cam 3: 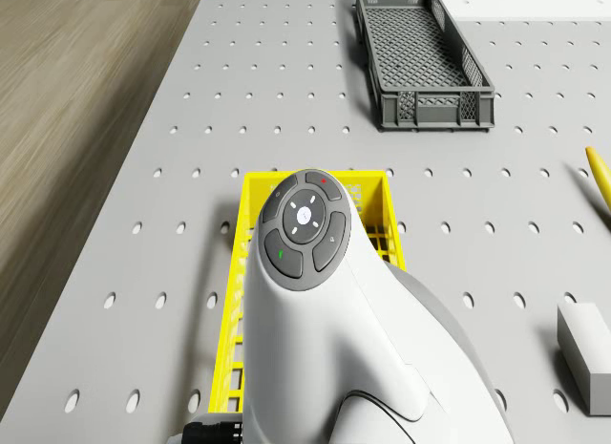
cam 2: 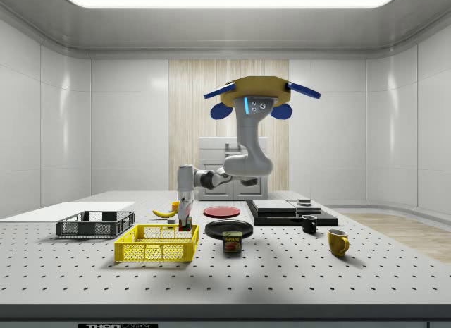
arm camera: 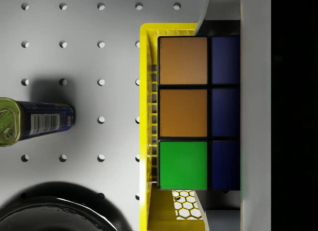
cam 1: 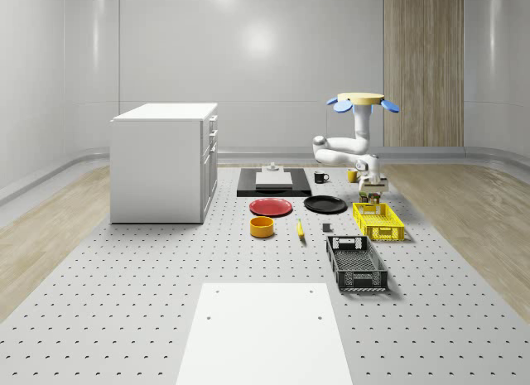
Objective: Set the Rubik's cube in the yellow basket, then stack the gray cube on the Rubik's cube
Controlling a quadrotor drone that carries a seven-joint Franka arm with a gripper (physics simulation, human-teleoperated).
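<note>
The drone hovers above the table's back right part in the whole-scene view, its arm bent down. My gripper is shut on the Rubik's cube, whose orange, green and blue tiles face the wrist camera. The cube hangs at about rim height over the far end of the yellow basket, whose rim runs right beside it. The gray cube lies on the table between the basket and a banana.
A dark gray basket stands in front of the yellow one. A can and a black plate lie beside the basket's far end. Farther off are a red plate, an orange bowl, two mugs and a white cabinet.
</note>
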